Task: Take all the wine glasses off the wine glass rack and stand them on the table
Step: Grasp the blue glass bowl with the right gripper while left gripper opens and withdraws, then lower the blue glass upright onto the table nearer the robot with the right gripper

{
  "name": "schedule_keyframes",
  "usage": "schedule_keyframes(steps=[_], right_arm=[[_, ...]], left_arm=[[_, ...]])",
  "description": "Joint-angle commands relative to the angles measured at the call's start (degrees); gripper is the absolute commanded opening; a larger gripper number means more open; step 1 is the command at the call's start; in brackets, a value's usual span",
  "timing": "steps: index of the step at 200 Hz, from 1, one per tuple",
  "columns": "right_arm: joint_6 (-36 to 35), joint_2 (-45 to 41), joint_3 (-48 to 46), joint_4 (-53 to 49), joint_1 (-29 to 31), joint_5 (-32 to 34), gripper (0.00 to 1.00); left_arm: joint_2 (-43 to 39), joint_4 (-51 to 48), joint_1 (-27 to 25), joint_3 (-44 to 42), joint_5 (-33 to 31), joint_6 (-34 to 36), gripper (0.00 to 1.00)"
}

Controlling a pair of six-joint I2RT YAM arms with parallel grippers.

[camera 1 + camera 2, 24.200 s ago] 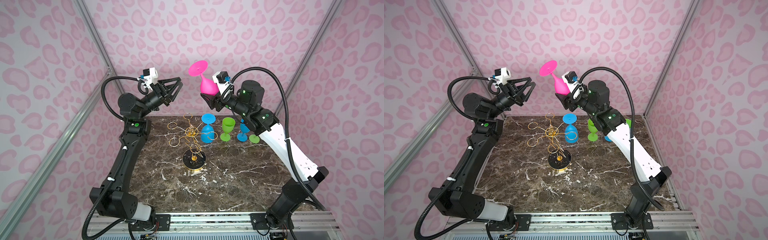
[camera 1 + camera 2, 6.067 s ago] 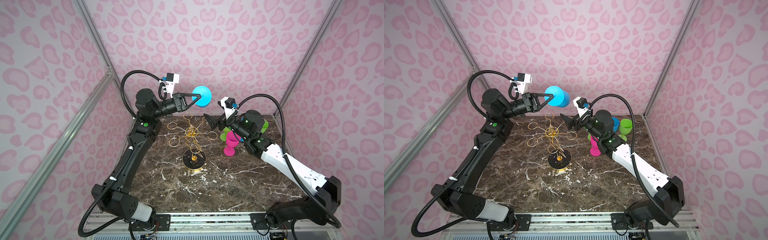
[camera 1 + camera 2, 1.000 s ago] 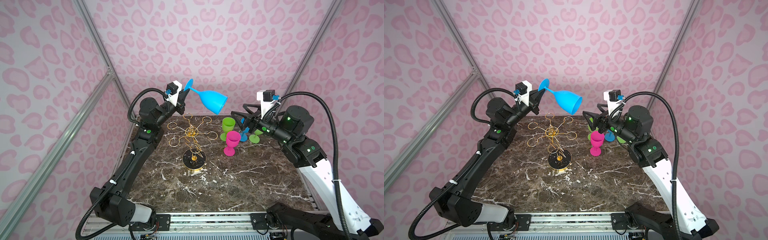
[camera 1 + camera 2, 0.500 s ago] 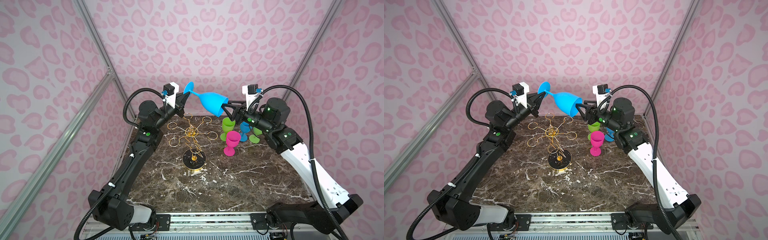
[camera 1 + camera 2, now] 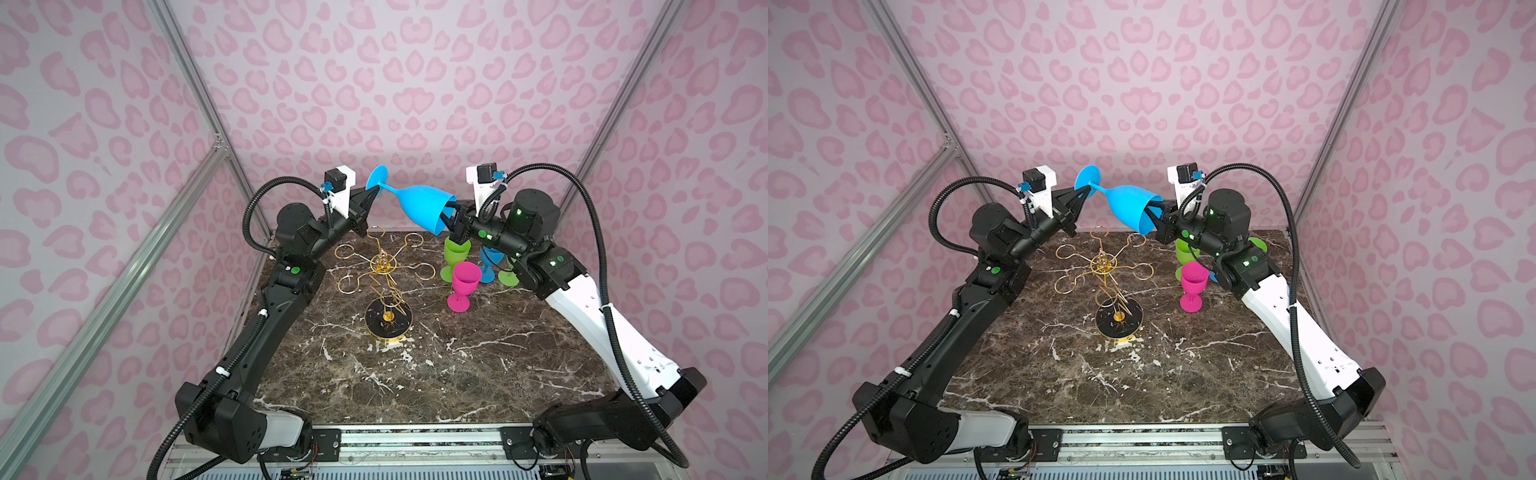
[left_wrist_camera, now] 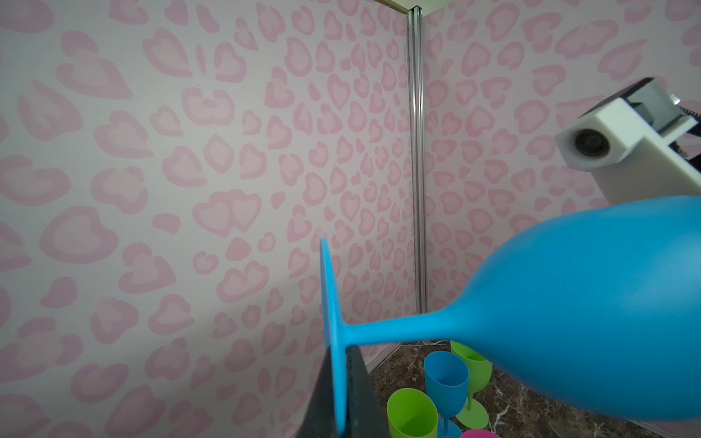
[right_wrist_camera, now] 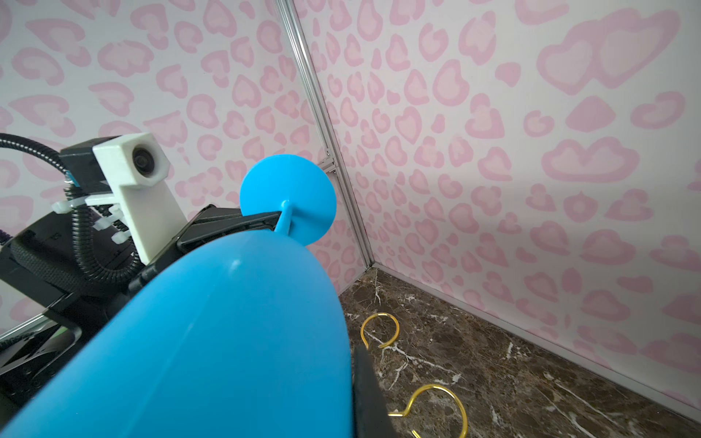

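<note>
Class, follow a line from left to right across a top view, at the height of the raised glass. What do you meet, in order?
left tool, gripping the glass at its foot → blue wine glass, tilted in the air → right tool, closed on the rim of its bowl

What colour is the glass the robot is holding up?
Bright blue; the wine glass shows best in a top view.

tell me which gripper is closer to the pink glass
Right. The right gripper, on the blue glass rim, hangs above the pink glass; the left gripper is away above the rack.
</note>
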Motion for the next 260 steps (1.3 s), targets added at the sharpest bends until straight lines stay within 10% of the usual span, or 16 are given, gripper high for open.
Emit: schedule_keyframes(steps=[1, 58, 123, 260], right_arm=[[-0.40, 0.01, 0.22, 1.68, 0.19, 0.41, 0.00], [-0.34, -2.93, -0.62, 0.72, 0.20, 3.60, 0.00], [-5.62, -14.19, -1.27, -12.03, -1.94, 12.80, 0.00], [-3.86, -23.08, -6.87, -60.93, 0.75, 26.50, 0.00]], left_arm=[[-0.70, 2.44, 0.02, -0.35, 0.56, -0.88, 0.04], [-1.47, 2.20, 0.02, -1.08, 0.25, -0.81, 0.24], [-4.26, 1.74, 0.11, -4.59, -6.35, 0.14, 0.92], [-15.86, 3.24, 4.23, -14.36, -19.93, 0.42, 0.97]])
